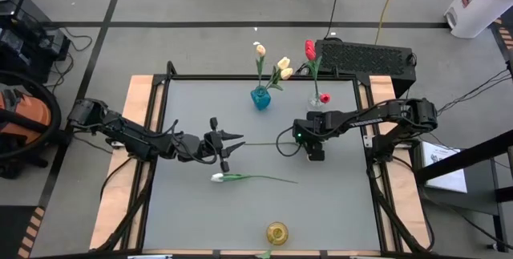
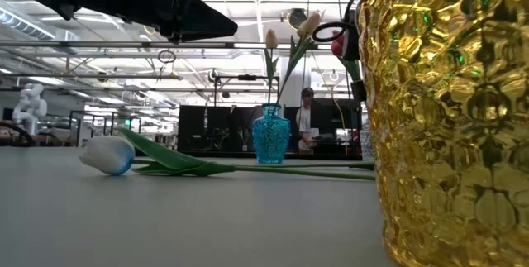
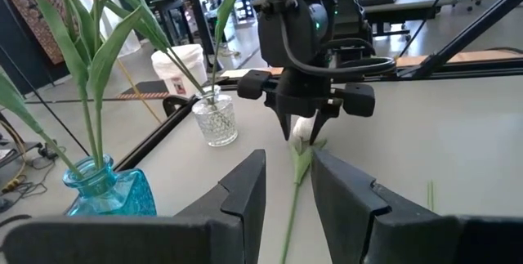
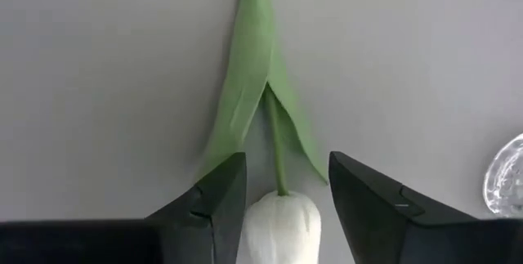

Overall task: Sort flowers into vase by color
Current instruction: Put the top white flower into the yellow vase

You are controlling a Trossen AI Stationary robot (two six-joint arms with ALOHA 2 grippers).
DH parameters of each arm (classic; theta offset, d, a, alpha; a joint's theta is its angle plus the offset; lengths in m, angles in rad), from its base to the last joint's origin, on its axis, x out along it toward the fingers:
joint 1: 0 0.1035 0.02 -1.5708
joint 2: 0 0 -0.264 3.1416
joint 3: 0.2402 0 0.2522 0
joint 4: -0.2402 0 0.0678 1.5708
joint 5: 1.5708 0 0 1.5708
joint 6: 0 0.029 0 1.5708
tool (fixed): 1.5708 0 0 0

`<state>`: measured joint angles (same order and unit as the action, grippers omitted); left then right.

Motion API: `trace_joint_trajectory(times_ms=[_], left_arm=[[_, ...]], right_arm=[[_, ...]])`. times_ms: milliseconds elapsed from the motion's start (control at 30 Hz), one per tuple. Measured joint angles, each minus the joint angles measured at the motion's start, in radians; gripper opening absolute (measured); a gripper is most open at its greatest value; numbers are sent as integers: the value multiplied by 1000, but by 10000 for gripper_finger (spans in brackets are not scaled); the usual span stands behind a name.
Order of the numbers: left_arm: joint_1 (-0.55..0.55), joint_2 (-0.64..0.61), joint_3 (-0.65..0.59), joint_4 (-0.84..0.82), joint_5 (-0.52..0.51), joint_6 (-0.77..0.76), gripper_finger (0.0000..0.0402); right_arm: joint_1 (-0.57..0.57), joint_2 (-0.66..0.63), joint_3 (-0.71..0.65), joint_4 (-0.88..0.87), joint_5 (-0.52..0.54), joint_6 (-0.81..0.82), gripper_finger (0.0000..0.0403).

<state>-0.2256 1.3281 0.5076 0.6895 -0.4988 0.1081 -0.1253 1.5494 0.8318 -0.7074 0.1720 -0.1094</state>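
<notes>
Two white tulips lie flat on the table. One white tulip (image 1: 272, 142) lies between both grippers. Its bud (image 4: 282, 223) sits between the open fingers of my right gripper (image 4: 286, 170), which points down at it (image 1: 314, 148). Its stem (image 3: 292, 194) runs beneath the open fingers of my left gripper (image 3: 288, 162), which reaches in level from the table's left (image 1: 232, 145). The second white tulip (image 1: 240, 178) lies nearer the near edge, with its bud (image 2: 107, 154) to the left. Cream-yellow tulips stand in the blue vase (image 1: 260, 97), and red ones in the clear vase (image 1: 315, 100).
A gold vase (image 1: 276, 232) stands at the near edge and fills the right of the low view (image 2: 446, 110). The blue vase (image 3: 102, 194) and clear vase (image 3: 215, 121) stand along the far edge, just beyond the grippers. A wooden frame (image 1: 144, 91) borders the grey table top.
</notes>
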Motion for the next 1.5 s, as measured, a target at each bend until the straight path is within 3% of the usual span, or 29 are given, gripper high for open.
trace_joint_trajectory(times_ms=[767,933,1300,1500], left_arm=[[-8,0,0,0,0,-24,107],[-9,0,0,0,0,-24,107],[-11,0,0,-2,1,-24,107],[-11,0,0,-3,1,-24,107]], right_arm=[[-24,3,-28,32,-23,-7,167],[-24,27,-28,37,-78,49,166],[-21,74,-24,37,-85,44,166],[-20,72,-25,35,-75,45,128]])
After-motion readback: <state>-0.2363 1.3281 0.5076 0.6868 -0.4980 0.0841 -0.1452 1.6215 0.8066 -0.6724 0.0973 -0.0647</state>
